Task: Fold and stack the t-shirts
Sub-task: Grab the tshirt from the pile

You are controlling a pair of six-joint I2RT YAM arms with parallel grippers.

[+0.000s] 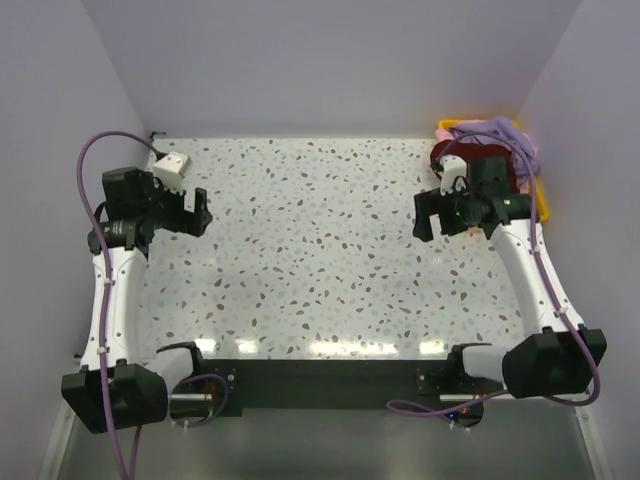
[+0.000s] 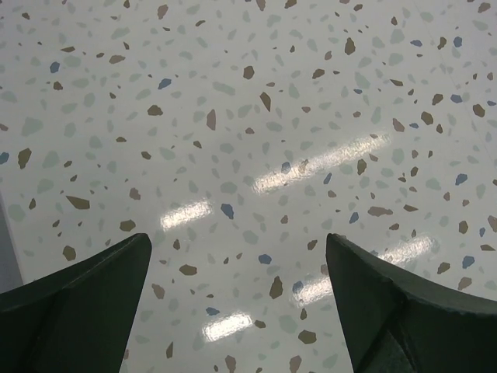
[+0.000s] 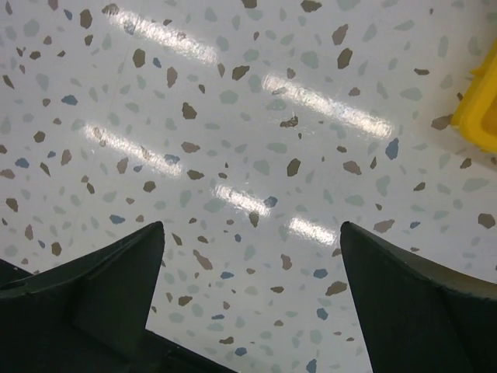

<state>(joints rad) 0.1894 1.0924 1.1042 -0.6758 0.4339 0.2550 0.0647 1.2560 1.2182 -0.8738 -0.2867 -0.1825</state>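
Cloth: soft t-shirts (image 1: 492,133) lie crumpled and unfolded in one loose heap at the upper right of the overhead view.
Colours: the lavender shirt (image 1: 500,128) lies on top and drapes over the rim. The maroon shirt (image 1: 447,152) shows at the heap's left. Only a sliver of the pink shirt (image 1: 449,135) shows beside it.
Holder: a hard yellow tray (image 1: 543,205) with a straight rim sits under the heap. Its corner shows at the right edge of the right wrist view.
Desk: the desk (image 1: 320,250) is glossy pale terrazzo, flecked brown, grey-green and blue, with streaks of lamp glare.
Right side: the right pincer (image 3: 252,233) is released, its dark tapered fingers spread wide. It grasps nothing and sits over bare desk just left of the heap.
Left side: the left pincer (image 2: 237,249) is likewise released and grasps nothing. It is at the frame's left, well apart from the shirts.
Corner: a small white part of the left gripper shows at the desk's upper left.
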